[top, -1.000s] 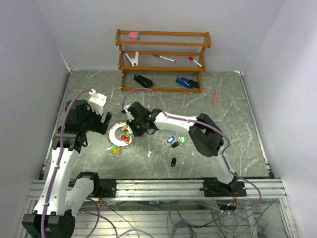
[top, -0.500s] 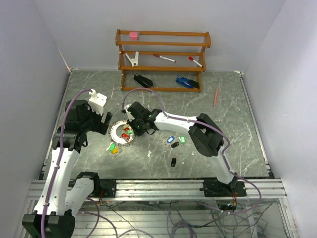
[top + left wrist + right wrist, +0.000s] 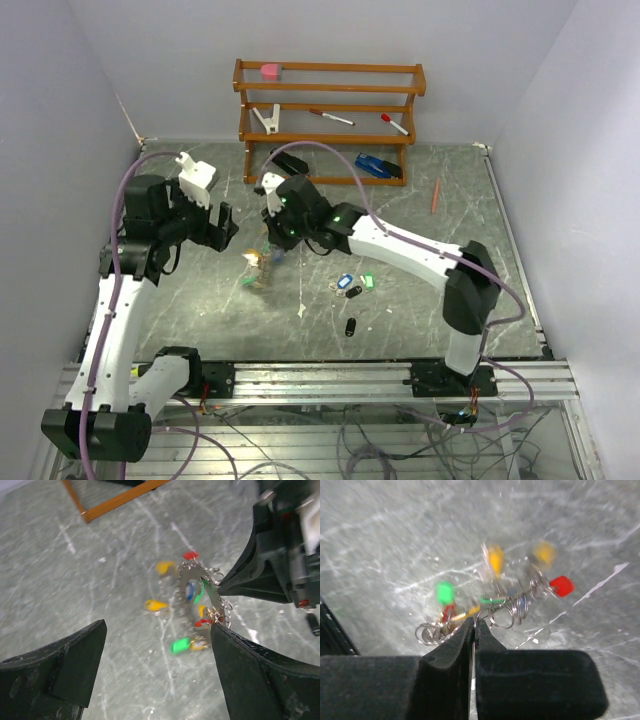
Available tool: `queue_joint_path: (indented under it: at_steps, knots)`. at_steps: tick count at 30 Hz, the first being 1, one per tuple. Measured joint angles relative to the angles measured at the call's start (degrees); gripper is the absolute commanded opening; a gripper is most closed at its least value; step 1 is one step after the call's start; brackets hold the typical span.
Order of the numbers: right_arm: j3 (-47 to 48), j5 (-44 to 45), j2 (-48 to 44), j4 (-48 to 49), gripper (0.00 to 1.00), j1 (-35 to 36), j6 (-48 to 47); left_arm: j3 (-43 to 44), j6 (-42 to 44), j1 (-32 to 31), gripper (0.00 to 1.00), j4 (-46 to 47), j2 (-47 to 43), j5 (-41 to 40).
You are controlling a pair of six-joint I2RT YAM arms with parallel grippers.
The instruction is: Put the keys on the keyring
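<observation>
My right gripper is shut on the keyring and holds it up off the table; its cluster of red, yellow, blue and green tagged keys dangles blurred below. In the right wrist view the closed fingertips pinch the wire loop. In the left wrist view the keyring hangs edge-on just ahead of my open left gripper, beside its right finger. My left gripper is open and empty to the left of the ring. Loose keys, blue, green and black, lie on the table; another black one lies nearer.
A wooden rack stands at the back with a pink block, red-capped pens, a black stapler and a blue stapler. An orange pencil lies at the back right. A small white scrap lies near the front.
My right gripper has lifted the keyring off the table and moved it back and up; the tagged keys now swing beneath it. My left arm has risen and shifted back too.
</observation>
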Motion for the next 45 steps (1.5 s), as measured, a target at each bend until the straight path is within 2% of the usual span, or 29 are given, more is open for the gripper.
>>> queue_joint_path:
  at_steps: [6, 12, 17, 26, 34, 45]
  knots:
    - [0.2, -0.2, -7.6, 0.8, 0.0, -0.1, 0.1, 2.2, -3.2, 0.0, 0.99, 0.0, 2.6, 9.2]
    - [2.2, 0.5, -8.3, -1.4, 0.0, -0.1, 1.6, 2.7, -6.6, 0.0, 1.0, 0.0, 2.1, 15.6]
    - [4.3, 1.3, -8.1, -3.3, 0.0, -0.1, 3.5, 2.1, -7.0, 0.0, 1.0, 1.2, 0.5, 17.9]
    - [6.2, 1.5, -8.1, -4.7, 0.0, 0.5, 7.4, -5.2, -9.6, -0.5, 1.0, 7.4, -1.1, 21.2]
    - [9.0, 1.7, -8.1, -4.9, 0.0, 2.3, 9.5, -5.5, -11.2, -2.9, 1.0, 11.4, -1.1, 25.7]
    - [10.5, -0.8, -8.0, -4.3, 0.0, 4.0, 12.3, -6.4, -9.8, -4.9, 0.99, 12.3, -0.9, 25.9]
